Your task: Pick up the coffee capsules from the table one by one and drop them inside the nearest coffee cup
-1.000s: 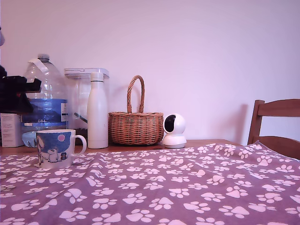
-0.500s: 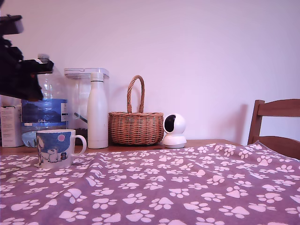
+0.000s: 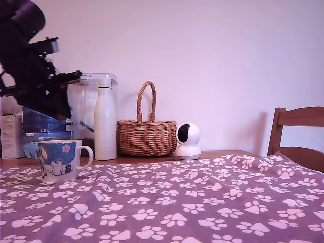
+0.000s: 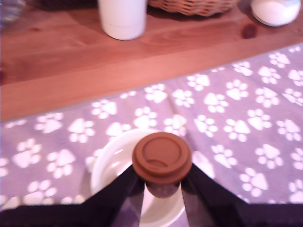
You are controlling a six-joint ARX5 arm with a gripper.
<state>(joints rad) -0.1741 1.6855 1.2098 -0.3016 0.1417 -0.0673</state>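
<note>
Claw: the black two-fingered gripper (image 4: 162,187) is closed on a small dark brown plastic coffee capsule (image 4: 162,158), one finger pressed to each side of its tapered body, flat rim facing the wrist camera.
Capsule place: held in the air directly over the open mouth of the white ceramic mug (image 4: 113,163), not touching it; the wrist view shows the mug's pale inside beneath the capsule.
Arm: in the exterior view the dark arm and gripper (image 3: 59,104) hang above the mug (image 3: 58,160), well clear of its rim, at the exterior view's left.
Mug: white with a blue cartoon print and a pink dot, loop handle turned toward the exterior view's right, upright on the purple paw-print cloth (image 3: 202,202).
Table: bare wooden table (image 4: 71,56) shows behind the mug, beyond the cloth's edge.
Behind the mug: a tall white bottle (image 3: 105,121) stands upright on the wood, with a clear lidded plastic container (image 3: 86,109) behind it and a large blue-labelled water jug (image 3: 45,126) partly hidden by the arm.
Further from the mug: a wicker basket with a hoop handle (image 3: 146,132), then a small round white camera (image 3: 187,140), both on the wood.
Far from the mug: a wooden chair back (image 3: 298,132) at the exterior view's right edge.
In the way: nothing lies between the capsule and the mug's mouth.
</note>
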